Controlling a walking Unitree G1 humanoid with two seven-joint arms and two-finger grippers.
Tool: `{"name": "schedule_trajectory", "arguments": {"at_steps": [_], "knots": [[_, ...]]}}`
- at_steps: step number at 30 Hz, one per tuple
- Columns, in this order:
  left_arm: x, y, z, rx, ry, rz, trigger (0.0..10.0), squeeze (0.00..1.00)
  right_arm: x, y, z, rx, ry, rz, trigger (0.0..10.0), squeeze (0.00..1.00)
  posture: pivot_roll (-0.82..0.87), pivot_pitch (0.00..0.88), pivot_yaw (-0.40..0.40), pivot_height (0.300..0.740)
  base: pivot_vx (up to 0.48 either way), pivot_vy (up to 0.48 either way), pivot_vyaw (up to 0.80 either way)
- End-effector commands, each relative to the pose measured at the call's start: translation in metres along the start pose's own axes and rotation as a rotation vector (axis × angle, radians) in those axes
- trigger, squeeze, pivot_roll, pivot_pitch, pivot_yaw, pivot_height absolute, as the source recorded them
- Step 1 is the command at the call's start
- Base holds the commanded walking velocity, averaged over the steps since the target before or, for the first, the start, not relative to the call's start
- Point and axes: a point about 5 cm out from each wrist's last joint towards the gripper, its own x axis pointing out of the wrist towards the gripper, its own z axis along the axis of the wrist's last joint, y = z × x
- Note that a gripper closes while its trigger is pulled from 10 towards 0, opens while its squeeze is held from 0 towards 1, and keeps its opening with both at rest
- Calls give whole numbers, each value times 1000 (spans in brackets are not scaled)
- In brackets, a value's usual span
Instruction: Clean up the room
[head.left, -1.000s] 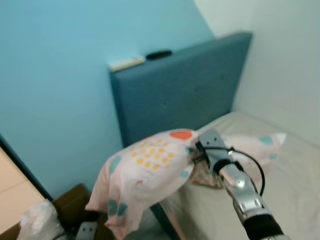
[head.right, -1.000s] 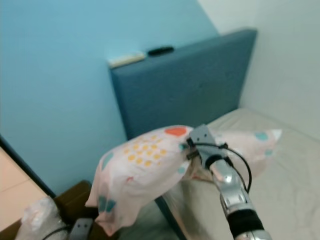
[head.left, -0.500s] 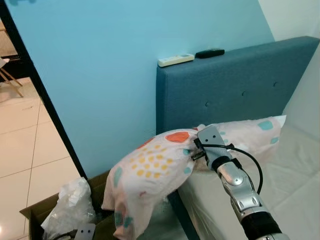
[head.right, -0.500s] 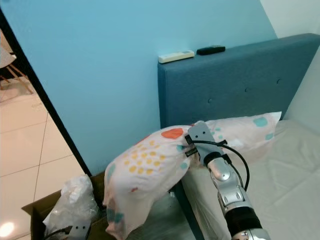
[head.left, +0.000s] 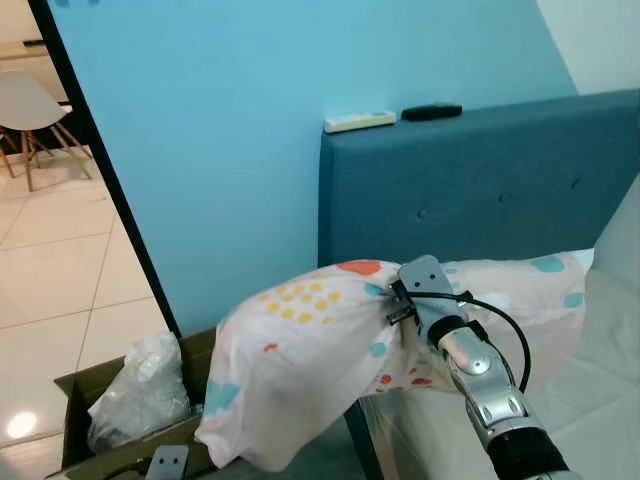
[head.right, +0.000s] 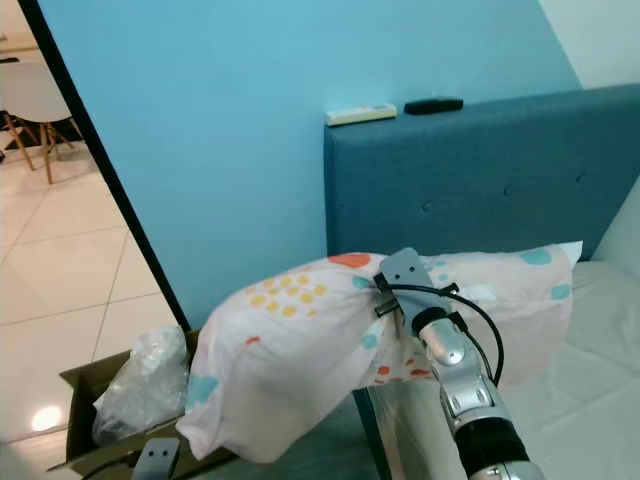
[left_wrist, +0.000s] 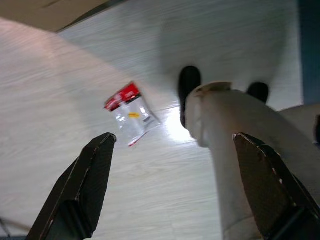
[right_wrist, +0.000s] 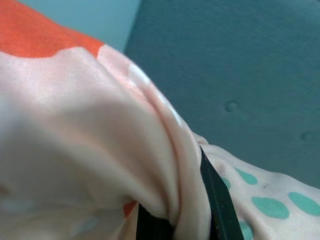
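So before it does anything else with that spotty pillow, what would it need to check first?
1. Grip: right gripper is shut on a bunched fold of the pale pink pillow with orange and teal spots: ok.
2. Pillow off the floor: it hangs in the air beside the bed: ok.
3. Landing spot: white mattress by the blue padded headboard partly seen: cannot tell.
4. Left gripper free: open, over the pale wood floor: ok.
5. Floor tidy: small red and clear plastic packet lies there: not ok.
6. Brown cardboard box holding a crumpled clear plastic bag sits close under the pillow: cannot tell.
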Motion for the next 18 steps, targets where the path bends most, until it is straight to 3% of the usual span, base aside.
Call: {"name": "schedule_trajectory", "arguments": {"at_steps": [1, 7, 18], "knots": [[0, 1, 2, 5, -3, -6, 10000, 0, 5, -9, 23, -1, -112, -49, 10000, 0, -30, 0, 0, 740, 0, -454, 0], [0, 1, 2, -15, -5, -6, 10000, 0, 4, -7, 22, -1, -113, -43, 10000, 0, -29, 0, 2, 740, 0, -444, 0], [0, 2, 4, -3, -12, 16, 10000, 0, 5, 0, 26, -28, -146, 2, 10000, 0, -27, 0, 0, 740, 0, 0, 0]]}}
